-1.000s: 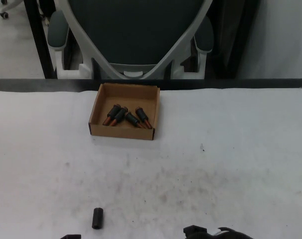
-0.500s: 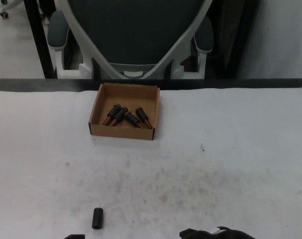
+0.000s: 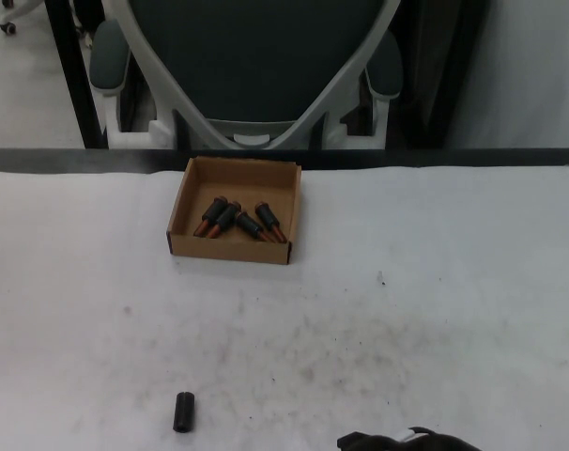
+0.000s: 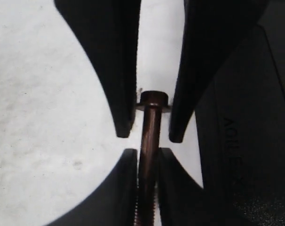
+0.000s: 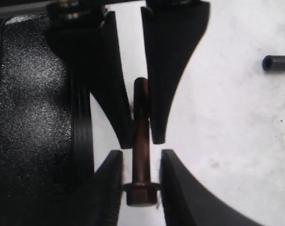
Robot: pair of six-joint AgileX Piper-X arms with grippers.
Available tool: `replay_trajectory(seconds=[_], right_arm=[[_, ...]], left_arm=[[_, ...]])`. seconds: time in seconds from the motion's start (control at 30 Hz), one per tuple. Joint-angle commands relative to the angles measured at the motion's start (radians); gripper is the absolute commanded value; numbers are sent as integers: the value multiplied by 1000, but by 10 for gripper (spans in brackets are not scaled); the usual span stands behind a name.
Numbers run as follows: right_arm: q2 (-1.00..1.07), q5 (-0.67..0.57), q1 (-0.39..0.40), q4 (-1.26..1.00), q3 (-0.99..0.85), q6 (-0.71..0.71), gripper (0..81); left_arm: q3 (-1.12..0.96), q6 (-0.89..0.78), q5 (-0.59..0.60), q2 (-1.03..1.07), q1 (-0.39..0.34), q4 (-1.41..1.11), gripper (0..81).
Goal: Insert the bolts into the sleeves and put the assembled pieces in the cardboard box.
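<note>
The copper-coloured bolt (image 4: 150, 123) is held off the table (image 3: 435, 282) between both arms. The left jaws are clenched on its threaded end, the shank filling the narrow gap between them. The right jaws are closed around the other end, and the flange under the bolt's head meets both of their inner faces. The shank runs straight from one pair to the other, with a short bare stretch between the two sets of tips.

One loose sleeve (image 3: 183, 412), dark and tubular, lies on its side on the table toward the near edge, left of the middle. In the right wrist view its open end shows, and it is apart from the bolt.

Farther back, near the far edge, sits the cardboard box (image 3: 230, 249). Four assembled pieces (image 3: 226, 218) lie in it, close together, dark sleeves with copper ends sticking out.

A black part of an arm (image 3: 407, 440) shows at the near edge of the high view. An office chair (image 3: 256, 56) stands behind the table.
</note>
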Motion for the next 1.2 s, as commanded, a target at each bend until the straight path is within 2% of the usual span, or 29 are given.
replay_trajectory(seconds=[0.0, 0.1, 0.3, 0.47, 0.53, 0.57, 0.7, 0.73, 0.77, 0.83, 0.9, 0.97, 1.03, 1.17], right_arm=[[-12, 2, 2, -11, -14, 9, 3], [-12, 35, 2, -9, -14, 9, 3], [-13, 250, 2, 54, -17, 9, 3], [-23, 264, 2, 88, -17, 38, 23], [-31, 264, 2, 94, -17, 45, 107], [-36, 264, 2, 96, -17, 45, 174], [-63, 281, 2, 96, -17, 51, 515], [-70, 301, 2, 96, -17, 68, 557], [-75, 316, 2, 100, -17, 77, 557], [-88, 345, 2, 109, -17, 85, 496], [-99, 350, 2, 110, -17, 84, 375], [-106, 347, 2, 110, -17, 84, 210], [-107, 346, 2, 110, -17, 84, 0], [-107, 346, 2, 105, -17, 85, 2]], left_arm=[[-9, -18, -8, 2, -3, -13, 8], [-9, -18, -22, 2, -3, -13, 8], [-9, -32, -122, 2, -1, 19, 8], [-9, -32, -124, 2, -1, 25, 8], [-9, -32, -124, 2, -1, 26, 8], [-9, -35, -124, 2, -1, 29, 8], [-9, -40, -124, 2, -1, 32, 8], [-9, -40, -124, 2, -1, 32, 8], [-9, -40, -124, 2, -1, 32, 8], [-9, -40, -124, 2, 2, 31, 8], [-9, -40, -124, 2, 2, 31, 8], [-9, -40, -124, 2, 2, 31, 8], [-9, -40, -124, 2, 2, 31, 8], [-9, -62, -110, 2, 2, 28, 8]])
